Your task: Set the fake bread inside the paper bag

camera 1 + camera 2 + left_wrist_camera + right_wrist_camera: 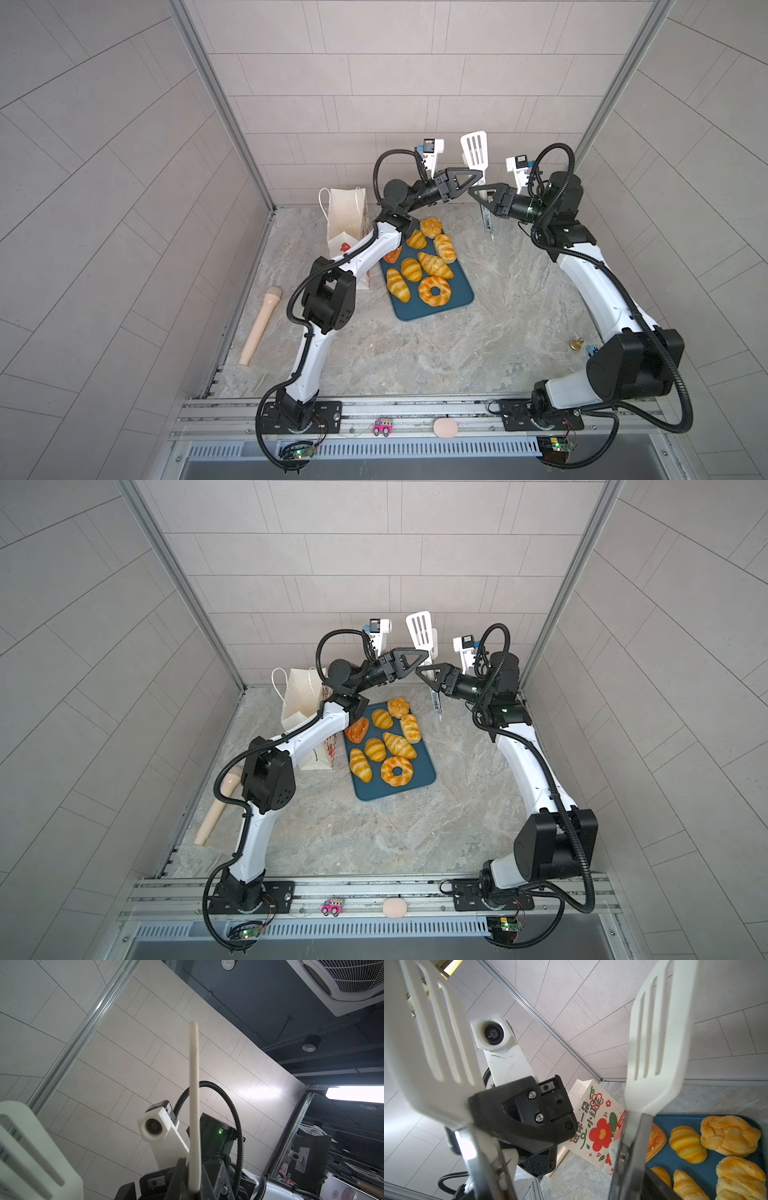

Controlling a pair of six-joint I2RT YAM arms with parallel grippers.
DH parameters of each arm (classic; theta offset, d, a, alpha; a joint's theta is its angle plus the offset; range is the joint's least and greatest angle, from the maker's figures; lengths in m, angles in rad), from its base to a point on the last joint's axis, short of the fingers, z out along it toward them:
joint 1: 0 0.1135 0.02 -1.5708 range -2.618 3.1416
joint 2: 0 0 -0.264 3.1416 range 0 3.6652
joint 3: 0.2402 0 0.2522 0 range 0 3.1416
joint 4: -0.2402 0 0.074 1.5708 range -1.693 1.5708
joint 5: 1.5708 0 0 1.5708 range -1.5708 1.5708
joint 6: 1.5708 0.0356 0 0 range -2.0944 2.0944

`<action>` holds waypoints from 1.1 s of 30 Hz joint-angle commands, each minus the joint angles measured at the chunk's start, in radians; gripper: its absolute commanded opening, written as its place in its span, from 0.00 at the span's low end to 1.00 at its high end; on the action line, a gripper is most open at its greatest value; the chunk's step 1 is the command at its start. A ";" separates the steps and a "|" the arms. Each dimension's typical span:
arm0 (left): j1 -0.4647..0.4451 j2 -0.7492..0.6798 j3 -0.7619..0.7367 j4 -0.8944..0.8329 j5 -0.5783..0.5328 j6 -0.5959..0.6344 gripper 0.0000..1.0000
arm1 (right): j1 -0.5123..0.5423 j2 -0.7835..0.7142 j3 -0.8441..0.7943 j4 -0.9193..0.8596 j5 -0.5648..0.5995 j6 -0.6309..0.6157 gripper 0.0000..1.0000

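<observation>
Golden bread (434, 265) fills the tray (415, 312), none in the bag (345, 216) yet, while my right gripper (476, 192), spread wide, holds tongs (474, 149) that my closed left gripper (476, 172) pinches.

The left arm (309, 357) and right arm (590, 282) share one build: glossy white shells on the long links, matte black housings at the joints. The left elbow housing (332, 303) is boxy, with small holes in its side. Black ribbed conduit (240, 1136) loops along each arm. The left fingers (517, 1130) are black, angular plastic, their mount fixed with two silver screws (539, 1117). Each wrist carries a camera (493, 1033) in a blocky white casing with a round dark lens, on a white bracket. A green light (220, 1131) glows on the right arm's black wrist housing. Black base plates (330, 413) anchor both, a small circuit board (305, 452) wired beside each.
</observation>
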 commanded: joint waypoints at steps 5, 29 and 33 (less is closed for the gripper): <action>-0.054 0.025 0.088 0.145 0.064 -0.077 0.00 | 0.005 0.018 0.032 0.015 0.026 0.026 0.90; -0.131 0.058 0.087 0.191 0.083 -0.136 0.00 | 0.005 0.030 0.072 -0.015 0.035 -0.002 0.92; -0.147 0.068 0.088 0.199 0.080 -0.141 0.00 | 0.005 0.030 0.073 -0.016 0.037 -0.002 0.92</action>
